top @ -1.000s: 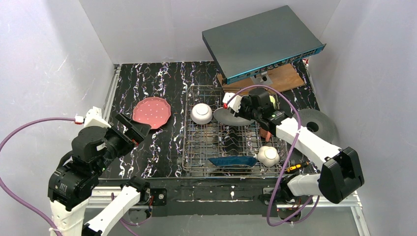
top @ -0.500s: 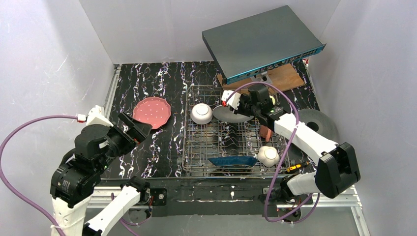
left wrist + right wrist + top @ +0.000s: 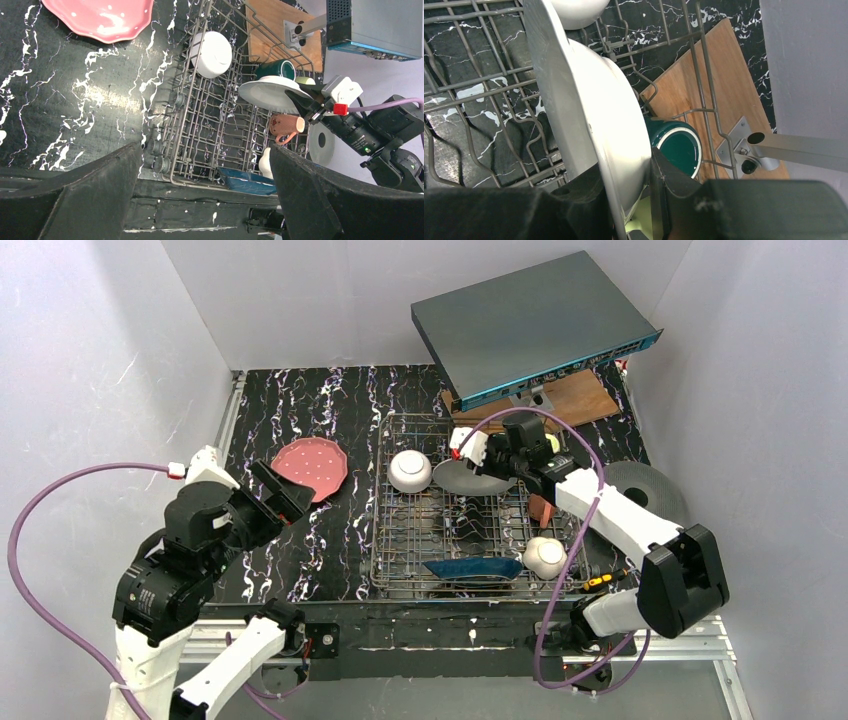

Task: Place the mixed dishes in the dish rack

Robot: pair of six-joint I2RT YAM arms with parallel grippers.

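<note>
L gripper (image 3: 279, 491): jaws wide apart, nothing held, hanging over the table beside pink dotted scalloped plate (image 3: 310, 467), which lies flat outside large grey wire dish rack (image 3: 450, 522).
Rack, near rail: dark blue plate (image 3: 475, 567); white bowl (image 3: 545, 556) near-right; 2nd white bowl (image 3: 410, 470) far-left.
R gripper (image 3: 486, 463): pinched on rim of cream round plate (image 3: 609, 125), tilted over rack's far-right part; contact w/ tines unclear.
L wrist view shows salmon-pink mug (image 3: 285, 127) on its side in rack; top view gives much of it too.
R wrist view shows underside of dark teal mug (image 3: 676, 147) behind cream plate; top view hides it.
Light green mug (image 3: 304, 80) mostly hidden by R arm.
Pink plate cut off in L wrist view.
Surface: black white-veined tabletop (image 3: 300, 410).
Far: wooden board (image 3: 570, 400), tilted flat grey box w/ blue edge (image 3: 530, 320).
Right: grey round disc w/ centre hole (image 3: 650, 490).
White walls around.
</note>
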